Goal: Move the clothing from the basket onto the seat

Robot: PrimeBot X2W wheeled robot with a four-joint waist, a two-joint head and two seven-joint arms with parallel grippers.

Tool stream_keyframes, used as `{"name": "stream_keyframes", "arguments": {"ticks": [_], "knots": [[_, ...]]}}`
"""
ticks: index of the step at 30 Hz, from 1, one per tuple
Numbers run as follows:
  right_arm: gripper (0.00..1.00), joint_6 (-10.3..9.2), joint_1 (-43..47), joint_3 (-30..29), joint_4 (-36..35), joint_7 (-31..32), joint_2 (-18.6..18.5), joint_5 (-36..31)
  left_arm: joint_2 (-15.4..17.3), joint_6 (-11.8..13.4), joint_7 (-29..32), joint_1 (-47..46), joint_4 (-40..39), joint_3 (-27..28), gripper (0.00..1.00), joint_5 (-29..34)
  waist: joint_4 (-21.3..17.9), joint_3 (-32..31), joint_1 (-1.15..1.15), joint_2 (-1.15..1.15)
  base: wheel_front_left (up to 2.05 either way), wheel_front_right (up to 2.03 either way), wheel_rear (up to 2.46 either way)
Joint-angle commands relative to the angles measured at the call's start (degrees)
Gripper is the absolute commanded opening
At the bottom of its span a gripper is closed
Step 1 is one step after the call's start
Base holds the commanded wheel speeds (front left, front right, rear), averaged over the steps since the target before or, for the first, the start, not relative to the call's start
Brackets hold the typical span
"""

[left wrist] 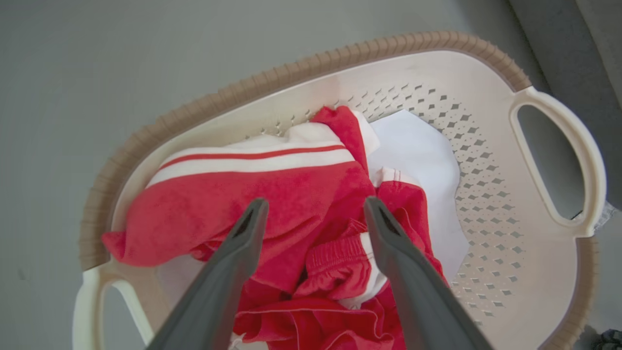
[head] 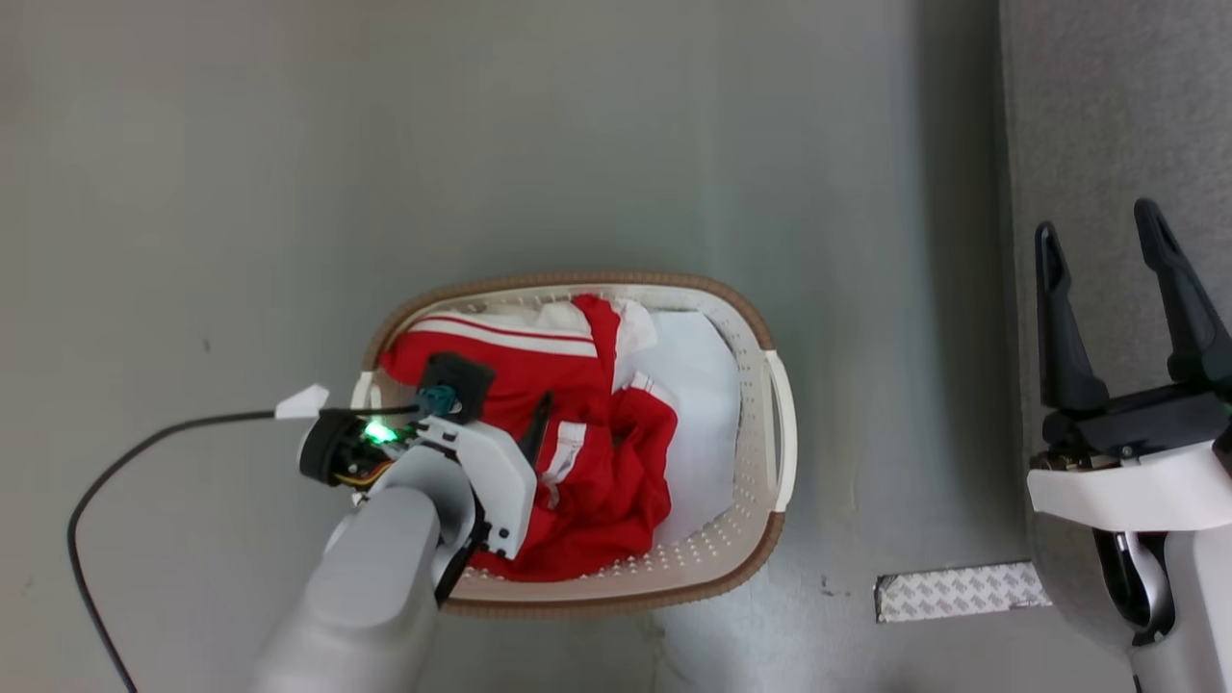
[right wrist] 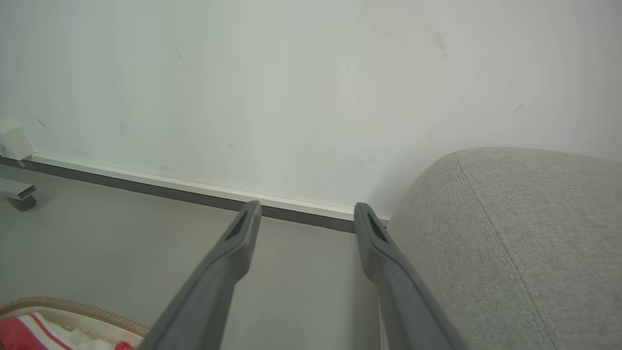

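Note:
The red clothing (head: 597, 462) with white stripes lies crumpled in the cream basket (head: 674, 284) on the floor. My left gripper (head: 520, 414) reaches down into the basket from its left side. In the left wrist view it (left wrist: 315, 201) is open, its two fingers set apart over a bunched fold of the clothing (left wrist: 291, 189), below the brown rim of the basket (left wrist: 437, 43). My right gripper (head: 1095, 219) stands open and holds nothing, over the edge of the light-grey seat (head: 1107, 115). In the right wrist view its fingers (right wrist: 306, 205) point at the wall beside the seat (right wrist: 525, 233).
A flat white sheet (head: 698, 385) lies under the clothing on the basket's right side. A black cable (head: 115, 472) curves over the floor at the left. A patterned tape strip (head: 953, 589) is stuck on the floor by the seat. A wall skirting (right wrist: 194, 187) runs behind.

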Motion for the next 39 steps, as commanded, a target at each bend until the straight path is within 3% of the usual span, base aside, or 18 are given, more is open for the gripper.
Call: {"name": "stream_keyframes", "arguments": {"ticks": [1,14,27,28,29,30,32,33,34,39], "knots": [[1.0,0.17,-0.99,0.16,-0.57,-0.02,0.26,0.21,0.32,-0.09,-0.04,-1.26,0.72,-0.63,1.0,-0.51,-0.11,1.51,-0.02,0.0,0.0,0.0,0.0],[1.0,0.17,-2.79,0.78,-2.31,-0.02,0.69,1.48,0.71,2.13,-1.12,-7.46,7.9,-4.94,1.0,1.06,-1.02,6.76,-0.02,0.0,0.0,0.0,0.0],[1.0,0.17,-3.47,1.11,-3.85,-0.02,0.91,2.36,1.25,2.26,-2.8,-12.33,13.14,-7.04,1.0,1.74,-1.69,11.09,-0.02,0.0,0.0,0.0,0.0],[1.0,0.17,-3.5,1.13,-3.96,-0.02,0.9,2.38,1.22,2.21,-2.87,-12.63,13.46,-7.19,0.96,1.73,-1.72,11.3,-0.02,0.0,0.0,0.0,0.0],[1.0,0.17,-3.54,1.17,-4.06,-0.02,0.88,2.33,1.2,2.12,-3.11,-12.86,13.75,-7.47,0.77,1.84,-1.78,11.51,-0.02,0.0,0.0,0.0,0.0],[1.0,0.17,-3.56,1.14,-4.15,-0.02,0.81,2.38,1.17,1.98,-3.32,-12.98,13.96,-7.76,0.5,2.02,-1.81,11.68,-0.02,0.0,0.0,0.0,0.0],[1.0,0.17,-3.56,0.74,-4.3,-0.02,0.8,2.63,1.06,1.78,-3.81,-13.41,14.37,-8.19,0.32,2.05,-1.89,11.94,-0.02,0.0,0.0,0.0,0.0],[1.0,0.17,-3.58,0.44,-4.39,-0.02,0.83,2.77,0.96,1.65,-3.95,-13.53,14.59,-8.41,0.13,2.0,-1.92,12.01,-0.02,0.0,0.0,0.0,0.0],[1.0,0.17,-3.57,0.28,-4.42,-0.02,0.85,2.85,0.88,1.49,-4.3,-13.52,14.83,-8.61,0.02,1.88,-1.94,12.01,-0.02,0.0,0.0,0.0,0.0],[1.0,0.17,-2.87,-0.09,-3.47,-0.02,1.19,3.32,0.77,0.72,-5.77,-12.84,15.05,-9.18,0.0,0.11,-1.64,10.14,-0.02,0.0,0.0,0.0,0.0]]}}
